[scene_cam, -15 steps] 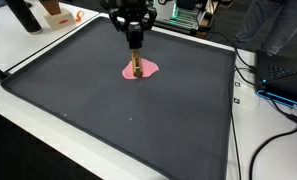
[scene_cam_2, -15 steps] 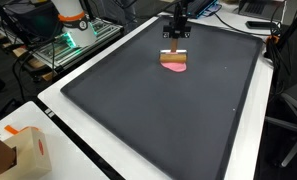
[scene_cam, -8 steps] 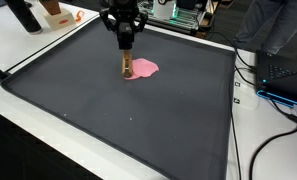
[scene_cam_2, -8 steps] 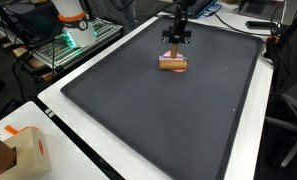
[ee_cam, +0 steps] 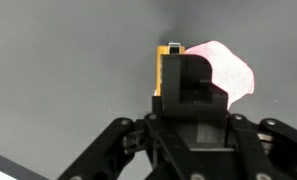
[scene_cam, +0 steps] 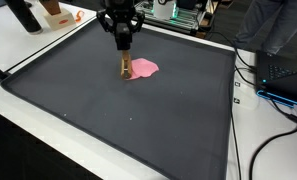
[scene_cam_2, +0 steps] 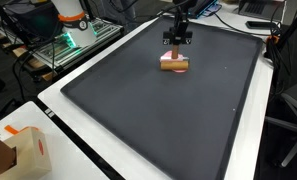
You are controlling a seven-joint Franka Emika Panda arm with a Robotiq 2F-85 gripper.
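A: What does the gripper (scene_cam: 123, 52) have?

B: Its fingers are closed on a wooden roller (scene_cam: 123, 68). The roller is in the far half of the black mat (scene_cam: 138, 125), which covers most of the white tabletop (scene_cam: 28, 55).

A: Is the roller resting on the mat?

B: I cannot tell. It is very low, but no view shows clearly if it touches.

A: What is near it?

B: A pink piece of dough (scene_cam: 144, 68) lies flat on the mat, just beside the roller. Nothing else on the mat stands in the way. Cables (scene_cam: 263, 110) lie off the mat at one edge, well apart from the gripper.

A: Do the views differ?

B: Yes. In an exterior view the roller (scene_cam_2: 174, 67) looks long and lying on its side under the gripper (scene_cam_2: 175, 54), and it hides almost all of the dough. This view also shows a cardboard box (scene_cam_2: 18, 150) across a gap from the tabletop. In the wrist view one dark finger (ee_cam: 200, 85) covers part of the roller (ee_cam: 167, 75), and the dough (ee_cam: 233, 70) shows behind it.
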